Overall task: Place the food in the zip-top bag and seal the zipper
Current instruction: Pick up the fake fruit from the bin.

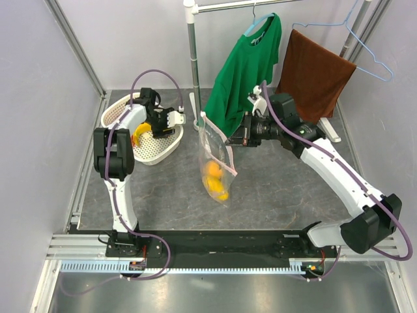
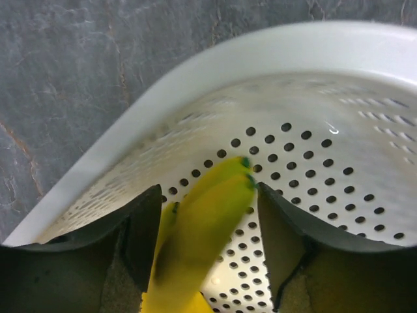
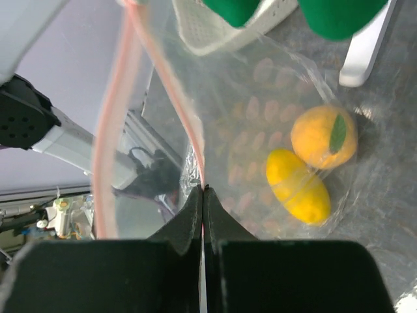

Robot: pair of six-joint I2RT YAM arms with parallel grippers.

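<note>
The clear dotted zip-top bag hangs upright in the middle of the table, its mouth open. My right gripper is shut on the bag's pinkish zipper and holds that edge up; in the right wrist view its fingertips meet on the strip. A round orange fruit and a yellow oval fruit lie in the bag's bottom. My left gripper is inside the white basket, closing on the yellow banana bunch, also seen from above. No watermelon piece shows.
A green shirt and a brown towel hang on a rack just behind the bag, with a white pole beside them. Walls close in both sides. The basket's rim curves ahead of the left fingers.
</note>
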